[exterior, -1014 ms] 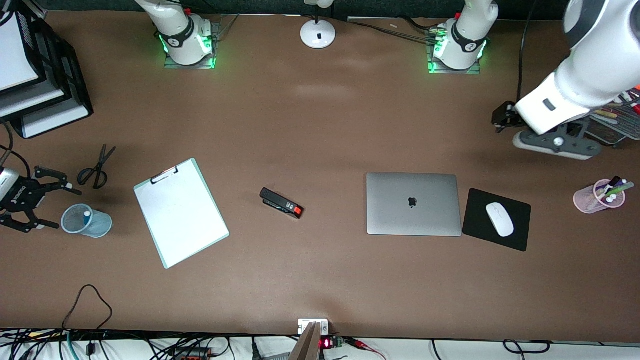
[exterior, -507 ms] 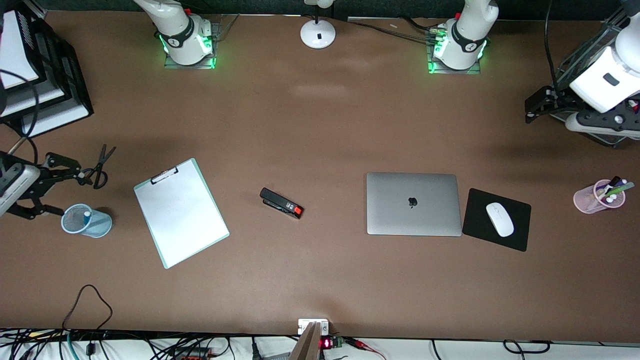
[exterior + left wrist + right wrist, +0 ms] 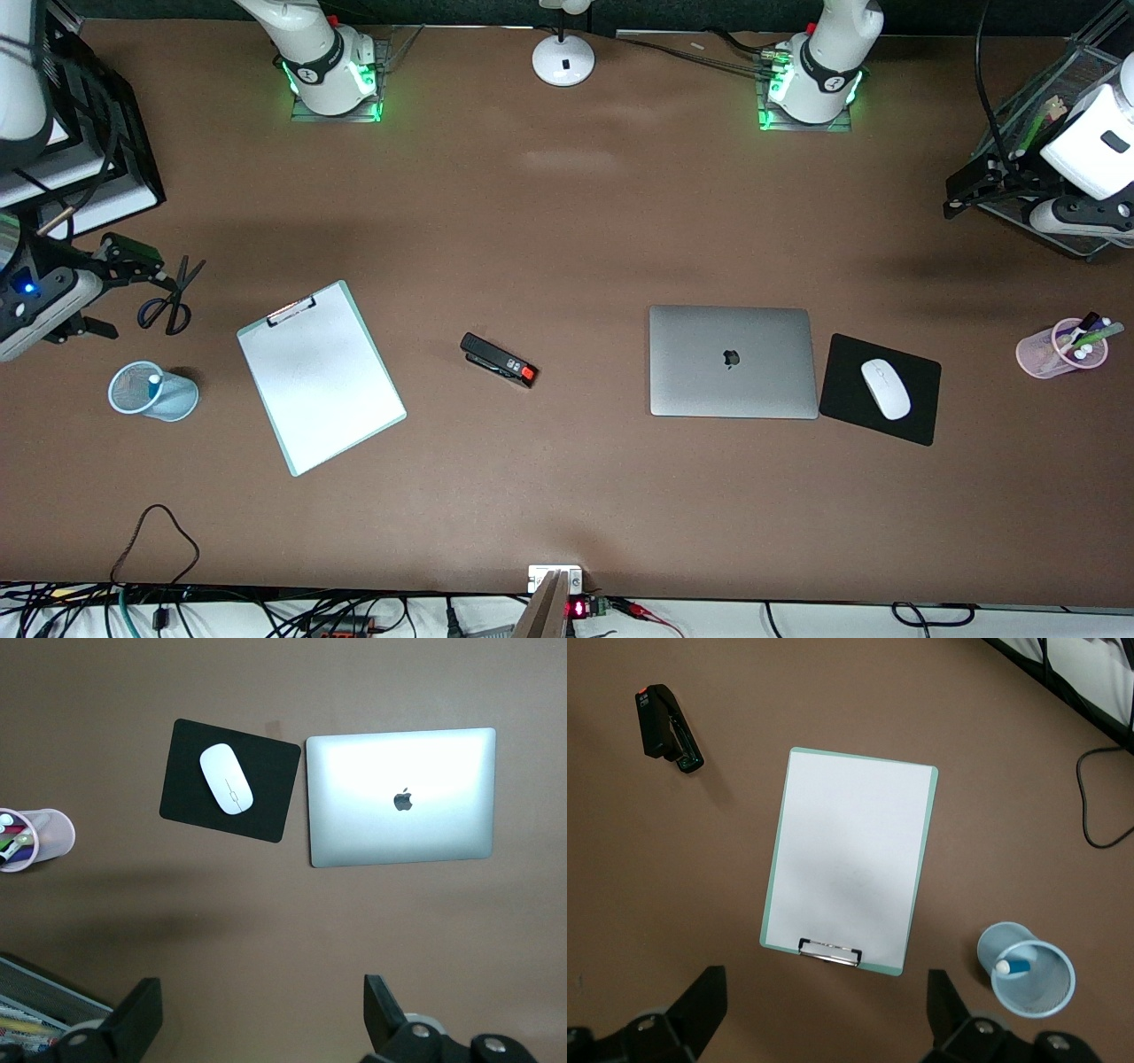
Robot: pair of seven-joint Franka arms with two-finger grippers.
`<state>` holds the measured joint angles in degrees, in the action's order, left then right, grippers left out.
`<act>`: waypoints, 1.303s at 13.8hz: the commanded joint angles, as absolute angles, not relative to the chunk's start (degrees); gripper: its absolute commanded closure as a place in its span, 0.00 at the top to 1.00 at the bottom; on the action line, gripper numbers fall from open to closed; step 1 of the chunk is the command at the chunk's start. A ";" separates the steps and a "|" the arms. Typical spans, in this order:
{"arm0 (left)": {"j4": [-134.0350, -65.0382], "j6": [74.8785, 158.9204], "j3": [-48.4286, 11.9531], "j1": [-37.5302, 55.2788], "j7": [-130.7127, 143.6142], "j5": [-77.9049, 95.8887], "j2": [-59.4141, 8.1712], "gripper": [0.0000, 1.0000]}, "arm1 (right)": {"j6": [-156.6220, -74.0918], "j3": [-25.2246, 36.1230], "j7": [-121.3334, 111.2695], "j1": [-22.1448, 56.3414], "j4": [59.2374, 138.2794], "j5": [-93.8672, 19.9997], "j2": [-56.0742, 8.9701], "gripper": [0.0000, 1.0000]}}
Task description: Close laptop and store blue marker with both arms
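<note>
The brown bench (image 3: 567,496) lay under me, the laptop (image 3: 733,361) shut flat on it with its logo up. My left hand (image 3: 261,1014) hung over the left arm's end of the bench, by a wire basket (image 3: 1010,199), fingers spread wide apart and empty; the laptop and the mouse (image 3: 226,778) on its pad (image 3: 230,780) sat well out ahead of it. My right hand (image 3: 824,1014) hung over the right arm's end, above the scissors (image 3: 168,297), fingers likewise apart and holding nothing. The marker (image 3: 1013,966) stood inside the blue mesh cup (image 3: 1028,979), just off that hand's side, with the clipboard (image 3: 850,859) straight ahead and the stapler (image 3: 667,726) further out.

Both jobs looked done, I judged. The risks left were small: my right hand might clip the scissors or knock the light cup over if it swung low, and my left might snag the basket or its cable.

Compared with half a second earlier, my right hand had drawn away from the cup toward the trays (image 3: 80,177), and my left had pulled further off toward the basket. Nothing on the bench had shifted.
</note>
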<state>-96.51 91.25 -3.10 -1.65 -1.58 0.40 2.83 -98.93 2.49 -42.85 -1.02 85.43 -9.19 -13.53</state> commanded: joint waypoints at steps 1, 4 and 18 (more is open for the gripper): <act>-97.47 92.11 -2.99 -1.85 -3.34 1.14 3.34 1.00 | -95.55 2.46 -37.55 -0.44 87.10 -7.74 -9.94 1.00; -96.86 92.02 -2.99 -1.85 -3.25 1.05 2.38 1.00 | -90.11 2.37 -26.68 0.44 87.19 -7.13 -7.83 1.00; -96.42 92.37 -2.55 -0.26 -5.10 -1.05 1.58 1.00 | -89.97 2.29 -0.09 3.34 94.98 -0.44 2.62 1.00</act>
